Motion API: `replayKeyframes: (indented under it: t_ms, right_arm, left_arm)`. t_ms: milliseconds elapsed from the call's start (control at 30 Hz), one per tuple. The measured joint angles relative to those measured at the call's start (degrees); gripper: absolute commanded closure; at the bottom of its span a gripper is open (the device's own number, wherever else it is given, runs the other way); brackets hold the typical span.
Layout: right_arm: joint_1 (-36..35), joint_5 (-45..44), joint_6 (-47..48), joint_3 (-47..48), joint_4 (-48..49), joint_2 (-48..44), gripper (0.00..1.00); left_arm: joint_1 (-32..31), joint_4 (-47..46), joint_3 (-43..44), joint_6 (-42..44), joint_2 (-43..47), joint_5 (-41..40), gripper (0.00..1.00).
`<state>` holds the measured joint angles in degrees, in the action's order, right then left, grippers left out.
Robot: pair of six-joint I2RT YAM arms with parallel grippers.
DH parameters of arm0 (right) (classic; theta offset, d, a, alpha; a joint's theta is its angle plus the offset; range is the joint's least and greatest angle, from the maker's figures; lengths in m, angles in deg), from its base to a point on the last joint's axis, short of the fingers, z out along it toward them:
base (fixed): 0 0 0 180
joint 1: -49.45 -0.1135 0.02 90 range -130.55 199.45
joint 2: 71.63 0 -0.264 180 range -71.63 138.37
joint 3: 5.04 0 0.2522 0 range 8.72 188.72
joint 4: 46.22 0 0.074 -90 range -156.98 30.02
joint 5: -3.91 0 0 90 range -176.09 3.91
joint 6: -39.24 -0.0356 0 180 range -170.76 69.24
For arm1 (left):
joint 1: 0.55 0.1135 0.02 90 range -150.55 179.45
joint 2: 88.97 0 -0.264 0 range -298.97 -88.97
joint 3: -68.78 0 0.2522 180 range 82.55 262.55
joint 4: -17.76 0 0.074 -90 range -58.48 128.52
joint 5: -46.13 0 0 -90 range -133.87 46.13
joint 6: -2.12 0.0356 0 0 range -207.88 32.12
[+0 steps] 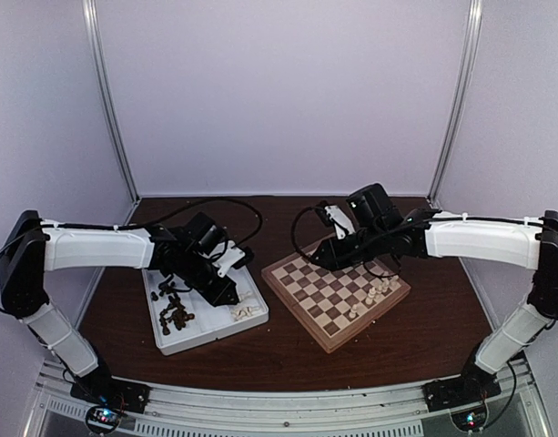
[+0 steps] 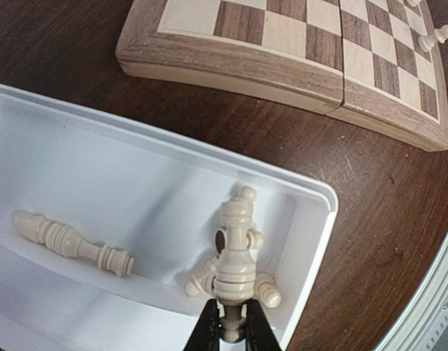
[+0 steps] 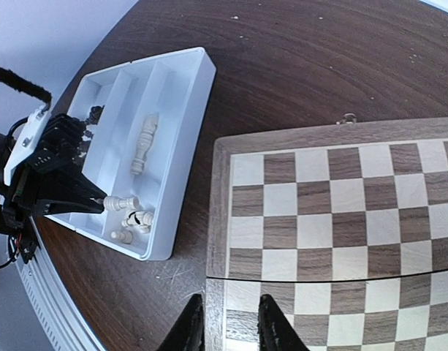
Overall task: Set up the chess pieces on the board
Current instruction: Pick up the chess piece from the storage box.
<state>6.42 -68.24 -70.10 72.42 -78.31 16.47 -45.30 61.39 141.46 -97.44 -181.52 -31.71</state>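
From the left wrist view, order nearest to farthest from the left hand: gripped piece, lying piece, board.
1. Gripped piece, in the left hand.
2. Lying piece, in the tray, view's left.
3. Board, beyond the tray.

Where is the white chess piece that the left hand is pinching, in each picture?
Left wrist: cream piece, bottom centre, upright in the left hand.
Right wrist: left side, at that hand's tip.
Top: too tiny to tell apart.
Shared landmark: the white tray.
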Motion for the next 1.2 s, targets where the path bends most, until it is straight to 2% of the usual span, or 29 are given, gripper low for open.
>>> replayKeyframes:
  t_ms: [400,800,1200]
  right_arm:
    - [-2.4,2.9,0.1,1.9,9.3,4.5,0.74]
    - [-5.3,5.1,1.2,3.6,14.7,5.9,0.67]
    - [-5.9,10.5,0.5,2.9,20.0,5.9,0.55]
  left_arm:
    - [0.0,-2.8,-2.7,-4.3,7.9,-0.1,0.93]
    - [0.0,-3.5,-4.7,-5.4,11.8,0.0,0.93]
    - [2.4,-8.1,-7.4,-5.8,14.7,11.6,0.93]
